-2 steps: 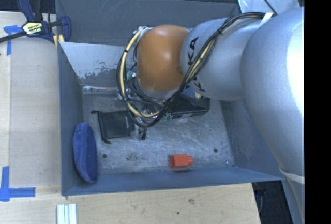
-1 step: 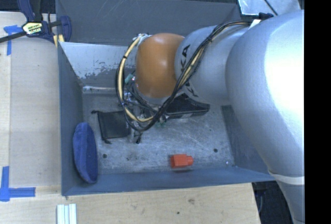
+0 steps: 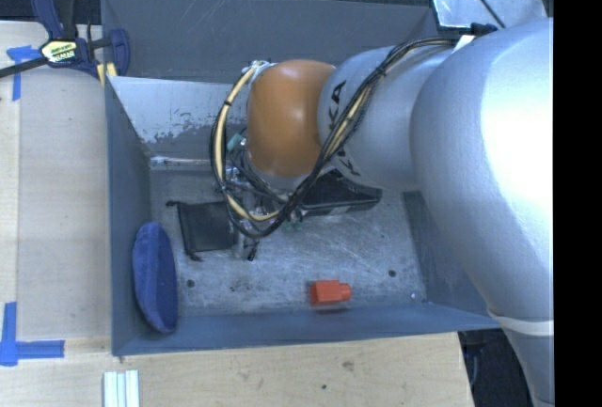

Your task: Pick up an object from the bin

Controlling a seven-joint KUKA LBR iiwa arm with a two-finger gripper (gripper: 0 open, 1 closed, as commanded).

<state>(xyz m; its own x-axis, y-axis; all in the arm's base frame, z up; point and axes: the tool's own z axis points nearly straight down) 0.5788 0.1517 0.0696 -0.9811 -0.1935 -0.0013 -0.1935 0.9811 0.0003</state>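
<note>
My gripper (image 3: 247, 243) hangs low in the middle of the bin under the arm's wrist, mostly hidden by cables. It is at the right edge of a flat black rectangular piece (image 3: 202, 226) lying on the bin floor, left of centre. Whether it touches that piece I cannot tell. A small orange-red block (image 3: 330, 293) lies near the front wall, to the gripper's lower right and apart from it.
A blue oval pad (image 3: 155, 275) leans in the front left corner against the left wall. Another dark flat thing (image 3: 346, 196) lies partly under the arm, right of centre. The arm covers the bin's right and back parts.
</note>
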